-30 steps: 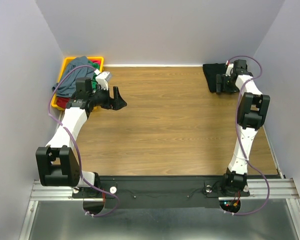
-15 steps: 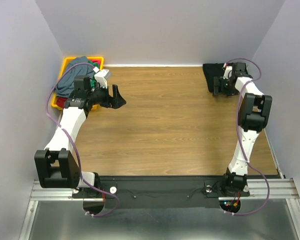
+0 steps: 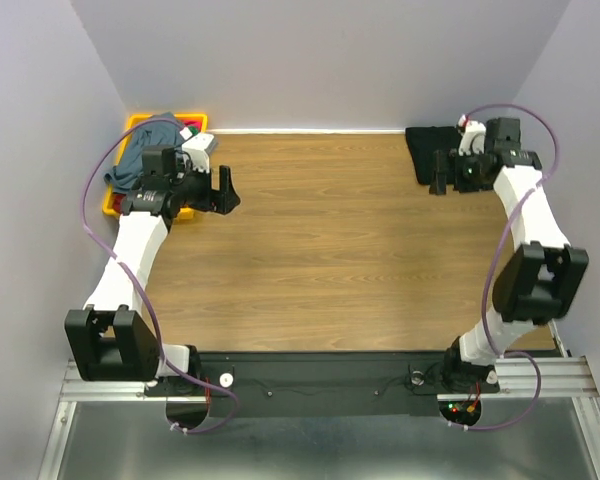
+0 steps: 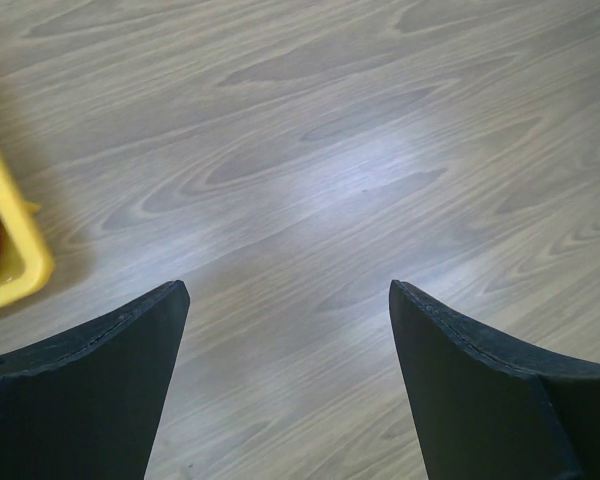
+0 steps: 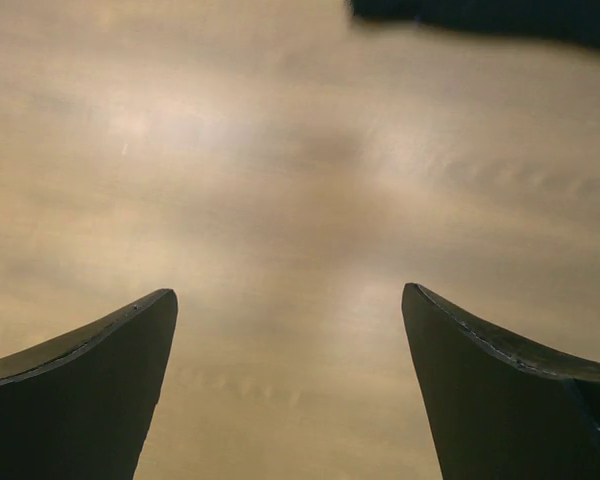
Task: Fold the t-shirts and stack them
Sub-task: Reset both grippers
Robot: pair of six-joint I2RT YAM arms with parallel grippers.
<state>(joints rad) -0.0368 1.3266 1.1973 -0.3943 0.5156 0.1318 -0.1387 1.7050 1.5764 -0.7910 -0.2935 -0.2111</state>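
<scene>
A slate grey-blue t-shirt (image 3: 138,160) tops the heap in the yellow plastic tray (image 3: 132,124) at the far left corner of the wooden counter (image 3: 330,240). The left arm largely hides the red and green cloth beneath it. The left fingers (image 4: 100,400) hang spread and empty just beside the tray. Across the counter from the tray, the right fingers (image 5: 70,400) gape, holding nothing, near a black cloth t-shirt (image 3: 423,150), of which the wrist view catches only a blurred edge.
</scene>
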